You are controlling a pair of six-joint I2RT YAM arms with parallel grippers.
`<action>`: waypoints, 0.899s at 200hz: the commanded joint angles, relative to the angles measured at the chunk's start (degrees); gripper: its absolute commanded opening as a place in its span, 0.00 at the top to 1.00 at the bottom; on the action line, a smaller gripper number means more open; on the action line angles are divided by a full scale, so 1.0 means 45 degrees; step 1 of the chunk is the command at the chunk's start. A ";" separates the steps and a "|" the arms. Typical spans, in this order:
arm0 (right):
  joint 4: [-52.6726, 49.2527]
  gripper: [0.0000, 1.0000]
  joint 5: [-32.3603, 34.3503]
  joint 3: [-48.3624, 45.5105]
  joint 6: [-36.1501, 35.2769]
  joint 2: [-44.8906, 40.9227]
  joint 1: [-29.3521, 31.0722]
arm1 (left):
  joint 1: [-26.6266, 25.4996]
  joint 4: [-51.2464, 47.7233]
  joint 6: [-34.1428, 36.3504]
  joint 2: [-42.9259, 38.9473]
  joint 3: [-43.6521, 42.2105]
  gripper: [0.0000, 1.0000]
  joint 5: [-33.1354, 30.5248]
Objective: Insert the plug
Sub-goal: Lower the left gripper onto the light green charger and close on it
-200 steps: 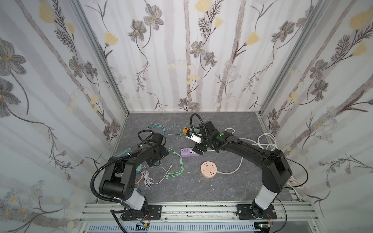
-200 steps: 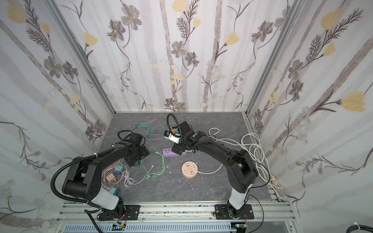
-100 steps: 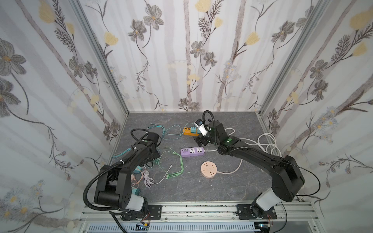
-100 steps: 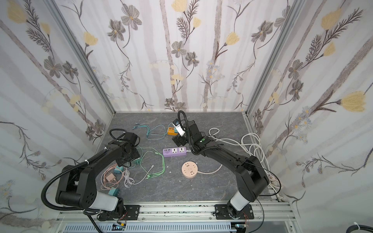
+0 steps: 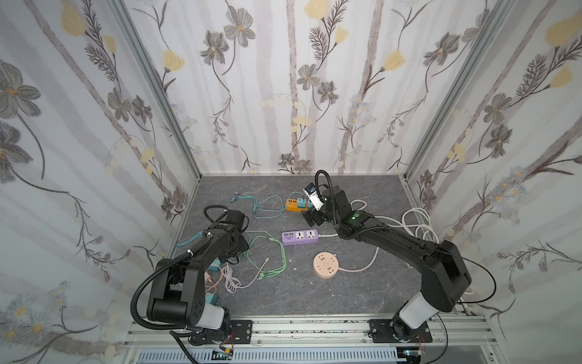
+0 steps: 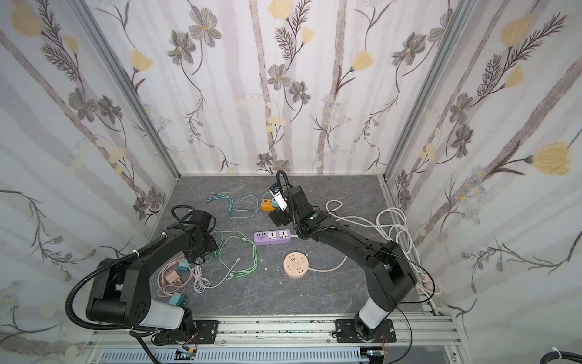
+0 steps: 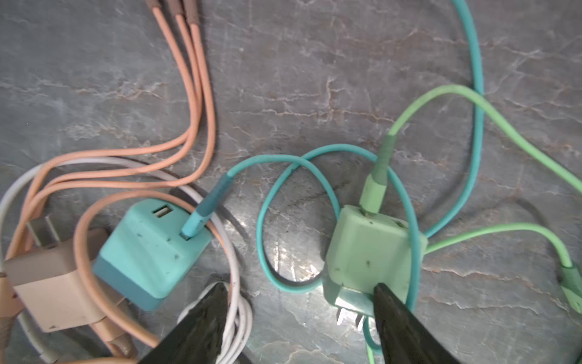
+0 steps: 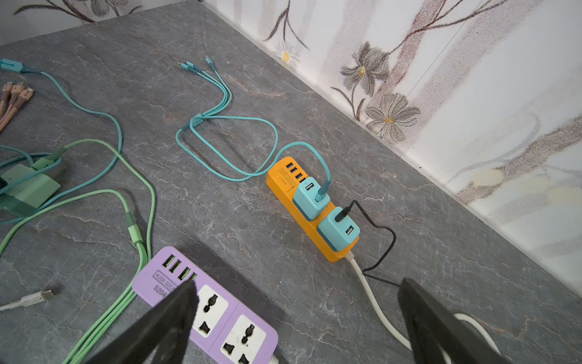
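A light green plug (image 7: 368, 252) with its green cable lies on the grey floor, prongs toward my left gripper (image 7: 299, 299). That gripper hangs low over it, jaws apart. One finger (image 7: 396, 321) overlaps the plug's prong end, and the other (image 7: 204, 315) lies over a coiled white cable. Nothing is clamped. The purple power strip (image 5: 299, 237) lies mid-floor, both of its sockets empty. My right gripper (image 8: 296, 296) hovers open above the strip (image 8: 220, 312), holding nothing. The green plug (image 8: 28, 189) also shows far off in the right wrist view.
A teal plug (image 7: 148, 252) and a beige plug (image 7: 50, 283) with peach cables lie beside the green one. An orange strip (image 8: 308, 214) near the back wall carries two teal plugs. A round pink socket (image 5: 325, 266) sits front of centre. White cords (image 5: 419, 227) pile at right.
My left arm has swung left and toward the front, down over the loose plugs, and its jaws have narrowed. My right gripper has drawn back off the purple strip, still open.
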 commanded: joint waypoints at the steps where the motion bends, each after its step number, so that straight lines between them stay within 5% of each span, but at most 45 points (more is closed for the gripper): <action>1: 0.0136 0.01 0.0327 0.0154 0.0147 0.0074 0.0030 | -0.0037 0.0339 0.0308 0.0358 0.0193 0.25 0.0321; 81: -0.0063 0.01 0.0589 0.0198 0.0068 0.0192 0.0069 | -0.0636 0.0381 0.0529 0.1750 0.0667 0.27 0.0650; 180: -0.0020 0.01 0.0985 0.0310 0.0125 0.0253 0.0089 | -0.0814 0.0102 0.0809 0.2101 0.0914 0.42 0.0083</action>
